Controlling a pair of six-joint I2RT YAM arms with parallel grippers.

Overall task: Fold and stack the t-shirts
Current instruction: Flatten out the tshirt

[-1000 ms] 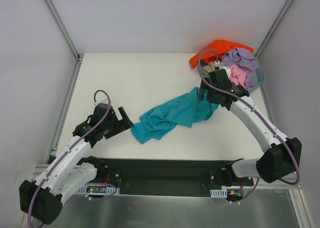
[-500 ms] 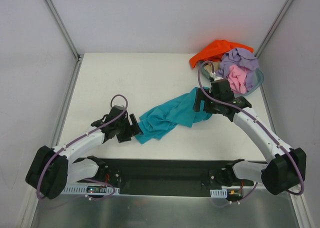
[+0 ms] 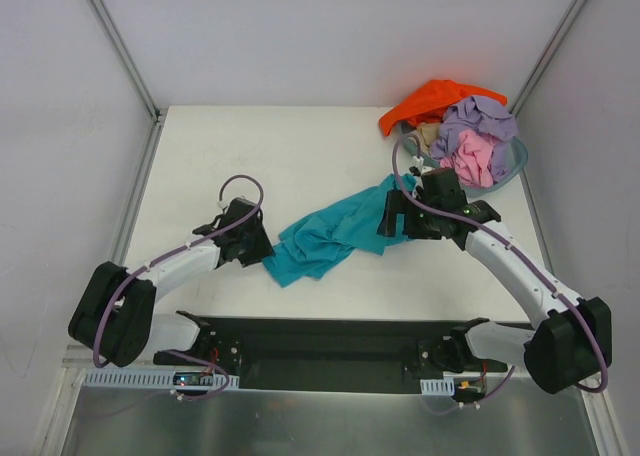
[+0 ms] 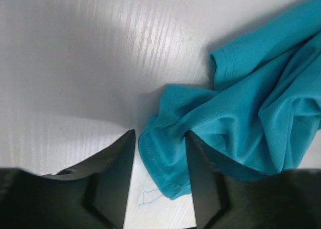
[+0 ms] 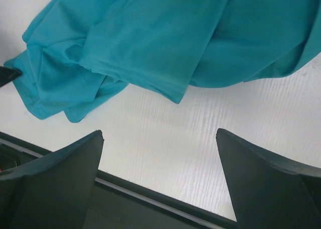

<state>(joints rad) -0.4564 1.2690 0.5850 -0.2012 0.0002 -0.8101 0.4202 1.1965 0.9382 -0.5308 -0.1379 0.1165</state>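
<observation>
1. The teal t-shirt (image 3: 335, 238) lies crumpled mid-table, a diagonal band from 8 o'clock towards 2 o'clock, unfolded.
2. The left gripper (image 3: 262, 248), a second ago still just above the shirt's left end with its jaws wide, has reached the 8 o'clock end. Its jaws have narrowed around a hem fold (image 4: 165, 138), but a sliver of table (image 3: 250, 146) still shows beside one finger, so nothing is pinched yet.
3. The right gripper (image 3: 388, 221) has come down from the basin (image 3: 515, 161) to the shirt's 2 o'clock end. It hovers over the cloth, jaws wide, holding nothing.
4. The orange (image 3: 430, 101), lavender (image 3: 480, 116), pink (image 3: 472, 156) and beige (image 3: 428, 136) shirts are heaped at the basin in the table's 2 o'clock corner.
5. Judgement: both arms are taking opposite ends to spread the teal shirt flat. Folding has not begun.
</observation>
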